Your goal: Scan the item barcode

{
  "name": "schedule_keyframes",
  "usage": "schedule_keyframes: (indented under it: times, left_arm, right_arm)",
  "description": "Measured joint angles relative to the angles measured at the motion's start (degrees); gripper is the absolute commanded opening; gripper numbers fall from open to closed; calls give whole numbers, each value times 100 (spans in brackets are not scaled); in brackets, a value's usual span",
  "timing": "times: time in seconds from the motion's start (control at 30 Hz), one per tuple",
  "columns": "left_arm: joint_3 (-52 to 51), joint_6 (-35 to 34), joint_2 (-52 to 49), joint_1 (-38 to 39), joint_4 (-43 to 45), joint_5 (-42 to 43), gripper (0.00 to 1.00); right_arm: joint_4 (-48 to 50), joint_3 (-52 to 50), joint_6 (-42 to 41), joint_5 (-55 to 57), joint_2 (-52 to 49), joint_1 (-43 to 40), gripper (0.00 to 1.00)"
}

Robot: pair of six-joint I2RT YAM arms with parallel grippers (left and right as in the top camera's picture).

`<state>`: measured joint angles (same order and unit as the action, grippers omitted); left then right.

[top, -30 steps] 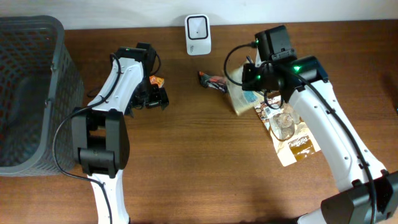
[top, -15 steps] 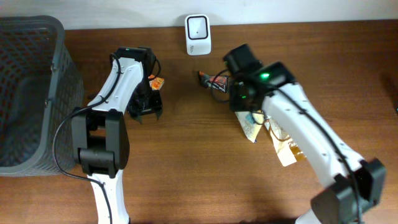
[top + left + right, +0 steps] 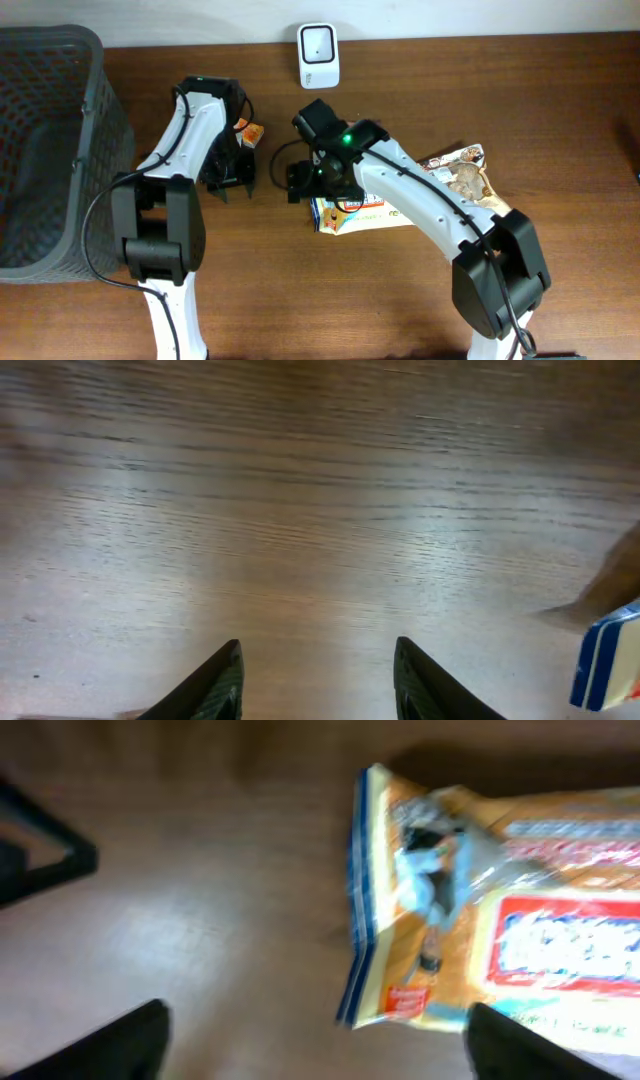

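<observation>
Since snack packet [image 3: 348,214] lies flat on table [image 3: 300,300], well apart from scanner [image 3: 318,42], barcode not yet presented. Right gripper [image 3: 320,1020] jaws wide apart, empty, beside packet edge. Left gripper [image 3: 315,678] part-open over bare wood, holding nothing; possibly waiting its turn.

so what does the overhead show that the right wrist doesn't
Only the overhead: the grey basket, the white scanner and the brown snack bag. Only the right wrist: the blue edge and red-framed label of the yellow packet, close up though blurred. Both: that packet lying on the wooden table.
</observation>
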<state>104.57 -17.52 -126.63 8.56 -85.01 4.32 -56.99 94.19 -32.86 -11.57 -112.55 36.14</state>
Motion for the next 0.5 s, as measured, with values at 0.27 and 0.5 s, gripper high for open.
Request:
schedule_keyframes:
  times: [0.27,0.5]
  left_arm:
    - [0,46,0,103,-9,323,0]
    - [0,33,2,855,643,476,3]
  right_arm:
    - [-1130,221,686,-52,35,-846,97]
    - [-1325,72,927,796,57,-1878,47]
